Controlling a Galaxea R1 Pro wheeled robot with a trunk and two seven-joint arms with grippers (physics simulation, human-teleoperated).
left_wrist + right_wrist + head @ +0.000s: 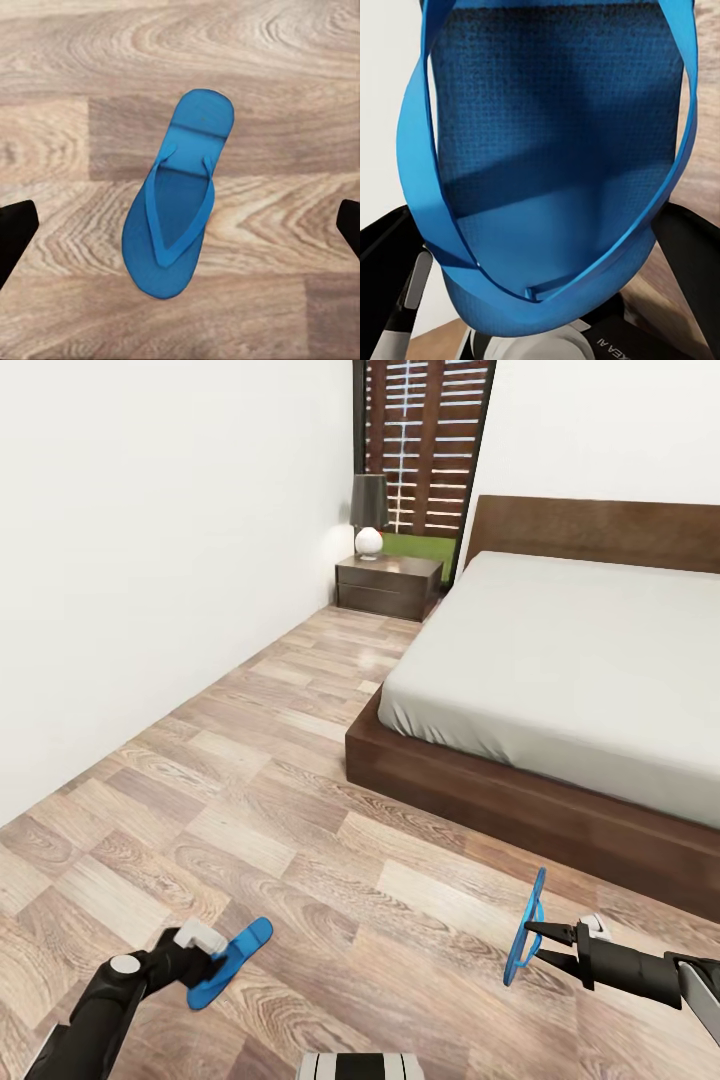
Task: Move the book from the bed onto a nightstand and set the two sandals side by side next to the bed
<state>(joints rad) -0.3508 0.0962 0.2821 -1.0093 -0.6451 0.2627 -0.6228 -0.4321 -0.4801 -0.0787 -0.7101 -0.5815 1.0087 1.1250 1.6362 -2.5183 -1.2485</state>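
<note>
Gripping a blue sandal (526, 926) on edge, the right tool (531, 943) has its two dark fingers closed on the sole, which stands nearly vertical above the wood-plank floor (300, 810); the right wrist view shows the textured footbed (555, 150) and the thin blue strap (427, 172) looped close before the lens. Left tool (222, 958): jaws wide, black fingertips (16, 232) at both edges of the left wrist view, nothing between them. Second sandal (176, 196) lies flat on the floor, strap side up, under this tool; in the head view it shows as a blue sole (232, 960) partly covered by the left wrist. The two sandals are well apart, one at each side of the robot. Bed (560, 660) stands ahead and to the right: dark brown frame, dark headboard, pale mattress, nothing visible on the part of the mattress in view. Nightstand (388, 584) sits beside the head of the bed near the white wall, carrying a lamp (368, 515) with a dark shade and round white base. Slatted dark window (425, 440) behind it.
</note>
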